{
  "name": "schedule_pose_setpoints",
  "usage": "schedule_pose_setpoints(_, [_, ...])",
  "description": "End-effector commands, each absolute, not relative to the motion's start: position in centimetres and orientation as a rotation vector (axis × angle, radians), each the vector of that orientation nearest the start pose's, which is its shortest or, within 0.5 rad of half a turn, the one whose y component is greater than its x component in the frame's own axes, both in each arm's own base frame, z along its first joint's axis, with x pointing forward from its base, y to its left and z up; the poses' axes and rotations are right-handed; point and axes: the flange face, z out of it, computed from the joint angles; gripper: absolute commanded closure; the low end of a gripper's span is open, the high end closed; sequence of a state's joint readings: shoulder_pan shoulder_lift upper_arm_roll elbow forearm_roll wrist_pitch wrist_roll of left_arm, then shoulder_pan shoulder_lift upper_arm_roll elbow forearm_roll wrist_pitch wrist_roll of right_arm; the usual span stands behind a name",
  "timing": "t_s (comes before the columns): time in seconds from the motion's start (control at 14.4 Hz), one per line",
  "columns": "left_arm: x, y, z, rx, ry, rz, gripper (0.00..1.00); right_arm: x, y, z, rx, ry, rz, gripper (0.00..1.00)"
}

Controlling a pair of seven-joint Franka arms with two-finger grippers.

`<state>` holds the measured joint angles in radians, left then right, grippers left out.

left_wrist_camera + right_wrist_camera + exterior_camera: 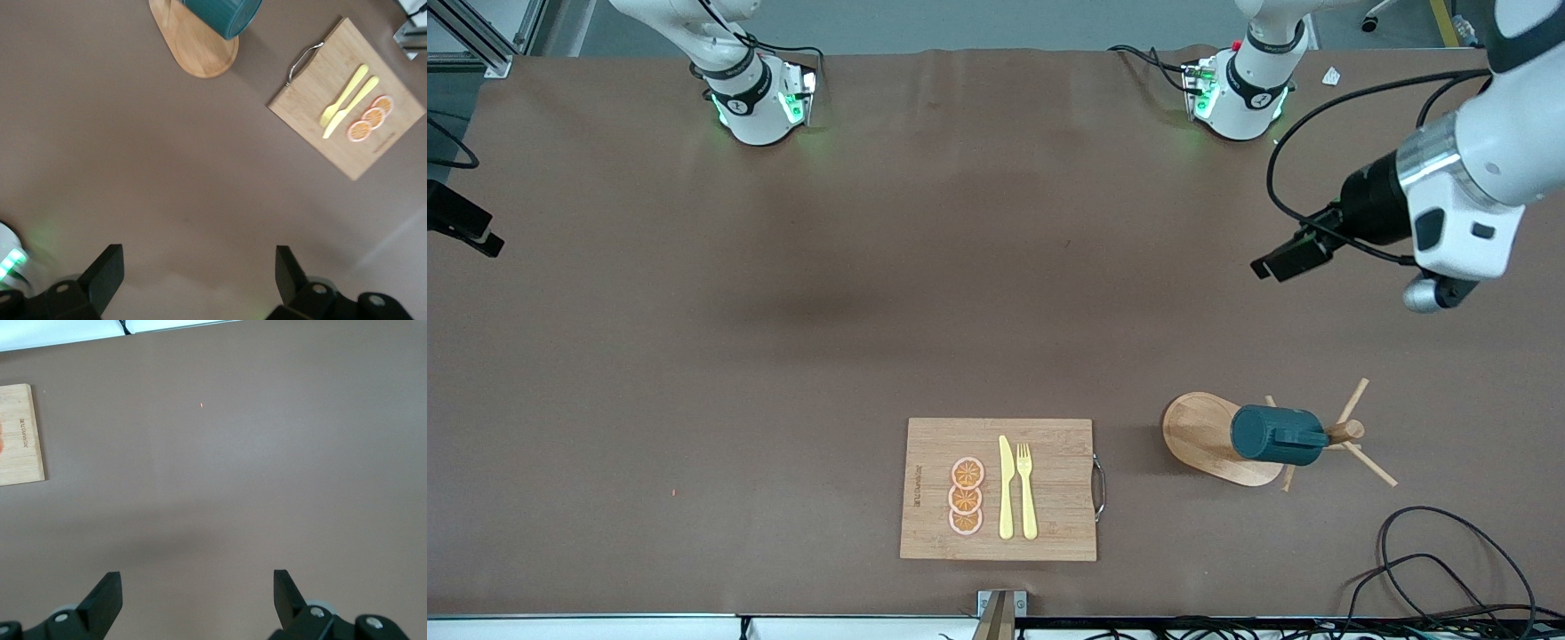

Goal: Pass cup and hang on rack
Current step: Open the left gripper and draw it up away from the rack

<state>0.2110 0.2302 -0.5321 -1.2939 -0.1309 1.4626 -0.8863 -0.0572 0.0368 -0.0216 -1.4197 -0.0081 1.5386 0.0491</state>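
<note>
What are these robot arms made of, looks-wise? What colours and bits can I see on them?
Both arms are glossy white with black joint bands; green lights glow at each base. The left arm has a silver ring, a black wrist section and loose black cables. The left gripper and right gripper each have two black wedge-shaped fingers.

Pretty clearly a robotics lab, not anyone's kitchen. Two white arms are bolted straight onto the bench (694, 356), their bases (760, 102) glowing green, and the whole top is covered in one plain brown sheet. Loose black cables (1449, 569) lie coiled at the bench edge close to the left arm, and aluminium framing (480, 40) shows at the corner by the right arm's base. The kitchen bits look staged: a bamboo cutting board (1049, 524) carrying toy orange slices (966, 496) with a yellow plastic knife (1006, 489) and fork (1026, 489).
</note>
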Motion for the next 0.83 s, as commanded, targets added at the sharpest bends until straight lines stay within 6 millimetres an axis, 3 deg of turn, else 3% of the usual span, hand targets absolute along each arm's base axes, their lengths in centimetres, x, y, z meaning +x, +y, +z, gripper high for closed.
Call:
schedule_pose_setpoints(0.0, [58.6, -14.9, 61.8, -3.194, -0.533, 0.185, 0.0, 56.0, -4.7, 67.5, -3.155, 0.204, -0.133, 0.0])
schedule_pose_setpoints(0.21, [59.2, -12.6, 61.6, -3.176, -0.199, 0.123, 0.0, 56.0, -4.8, 67.5, -3.154, 0.206, -0.13, 0.0])
schedule_pose_setpoints(0.35, [59.2, -12.3, 61.7, -3.142, -0.11, 0.097, 0.0, 55.9, -4.8, 67.5, -3.154, 0.206, -0.128, 0.0])
schedule_pose_setpoints(0.56, [58.9, -13.0, 62.1, -3.136, -0.01, 0.083, 0.0, 55.9, -4.8, 67.5, -3.154, 0.206, -0.128, 0.0])
schedule_pose_setpoints(0.76, [57.3, -15.8, 62.0, -3.111, 0.096, 0.162, 0.0, 55.9, -4.9, 67.5, -3.154, 0.209, -0.123, 0.0])
